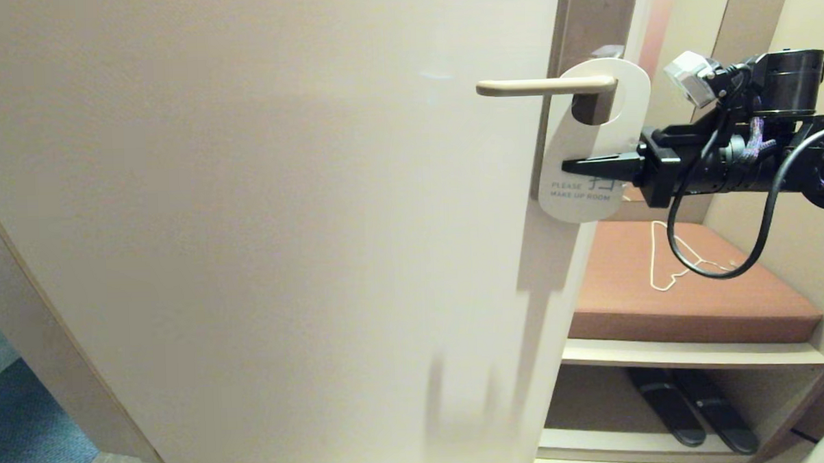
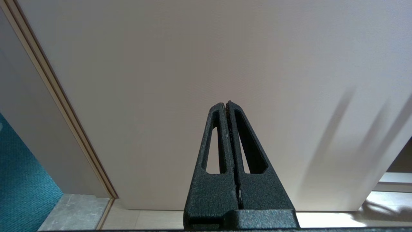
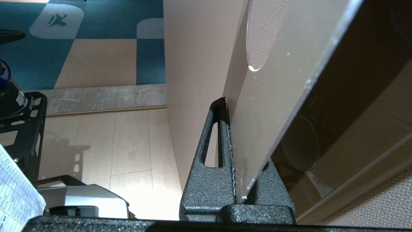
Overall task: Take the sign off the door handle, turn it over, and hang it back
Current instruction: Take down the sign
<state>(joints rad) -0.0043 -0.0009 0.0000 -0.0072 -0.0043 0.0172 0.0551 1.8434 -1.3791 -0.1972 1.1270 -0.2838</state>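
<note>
White sign hangs on the door handle; my right end effector clamps its lower half, left end effector closed, idle.

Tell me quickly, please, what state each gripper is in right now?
Left gripper: shut, holding nothing.
Right gripper: shut on the sign, which hangs on the door handle.

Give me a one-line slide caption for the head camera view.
Right end effector shut on the "Make Up Room" sign, which hangs on the door handle.
</note>
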